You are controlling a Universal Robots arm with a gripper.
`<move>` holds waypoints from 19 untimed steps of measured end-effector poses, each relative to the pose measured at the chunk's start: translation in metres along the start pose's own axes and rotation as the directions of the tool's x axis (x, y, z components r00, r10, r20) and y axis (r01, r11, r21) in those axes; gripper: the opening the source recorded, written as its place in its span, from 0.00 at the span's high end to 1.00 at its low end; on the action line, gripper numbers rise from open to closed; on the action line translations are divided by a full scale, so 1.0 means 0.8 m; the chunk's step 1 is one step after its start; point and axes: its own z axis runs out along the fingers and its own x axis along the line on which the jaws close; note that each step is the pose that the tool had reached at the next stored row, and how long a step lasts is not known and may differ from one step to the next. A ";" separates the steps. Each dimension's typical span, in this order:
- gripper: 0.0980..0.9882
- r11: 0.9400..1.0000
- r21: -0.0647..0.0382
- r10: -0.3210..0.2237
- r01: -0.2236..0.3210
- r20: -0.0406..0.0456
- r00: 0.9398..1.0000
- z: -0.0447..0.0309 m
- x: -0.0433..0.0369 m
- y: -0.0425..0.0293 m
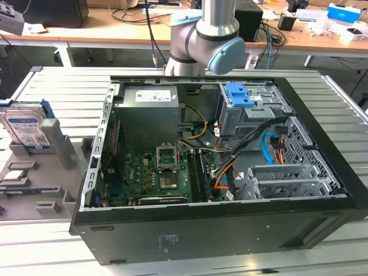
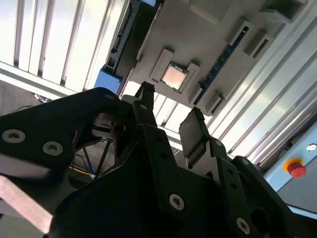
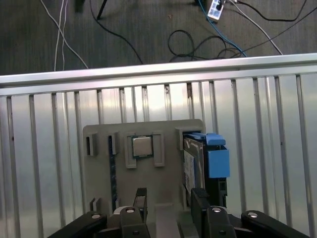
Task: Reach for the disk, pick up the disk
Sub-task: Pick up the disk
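The disk point(image 1: 26, 127) is a silver drive with a white-and-blue label and blue side rails. It stands on edge in a grey holder tray point(image 1: 34, 184) at the exterior view's left. In the first wrist view the disk point(image 3: 195, 158) shows edge-on beside its blue rail. My gripper point(image 3: 169, 203) hovers above the tray, open, with nothing between its fingers. One black fingertip point(image 3: 198, 198) is just short of the disk's near end. In the second wrist view my gripper point(image 2: 171, 111) hangs over the tray, and the disk's blue rail point(image 2: 108, 79) lies off to one side.
An open black computer case point(image 1: 218, 172) fills the table's middle, with a blue bracket point(image 1: 238, 95) on a grey cage. A processor chip point(image 3: 142, 146) sits in the tray next to the disk. The table is slatted aluminium point(image 3: 49, 124). Cables lie on the floor point(image 3: 188, 39) beyond its edge.
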 end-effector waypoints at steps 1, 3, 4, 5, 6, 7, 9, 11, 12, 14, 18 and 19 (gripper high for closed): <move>0.57 1.000 0.000 0.000 0.000 0.000 1.000 0.0000 -0.004 0.0003; 0.57 1.000 0.000 0.000 0.000 0.000 1.000 0.0001 -0.012 0.0009; 0.57 1.000 0.000 0.000 0.000 0.000 1.000 0.0001 -0.016 0.0012; 0.57 1.000 0.000 0.000 0.000 0.000 1.000 0.0001 -0.022 0.0017; 0.57 1.000 0.000 0.000 0.000 0.000 1.000 0.0001 -0.027 0.0020; 0.57 1.000 0.000 0.000 0.000 0.000 1.000 0.0001 -0.030 0.0025; 0.57 1.000 0.000 0.000 0.000 0.000 1.000 0.0003 -0.032 0.0054; 0.57 1.000 0.000 0.000 0.000 0.000 1.000 0.0006 -0.034 0.0096; 0.57 1.000 0.000 0.000 0.000 0.000 1.000 0.0007 -0.036 0.0114; 0.57 1.000 0.000 0.000 0.000 0.000 1.000 0.0008 -0.037 0.0131; 0.57 1.000 0.000 0.000 0.000 0.000 1.000 0.0012 -0.039 0.0159; 0.57 1.000 0.000 0.000 0.000 0.000 1.000 0.0013 -0.039 0.0163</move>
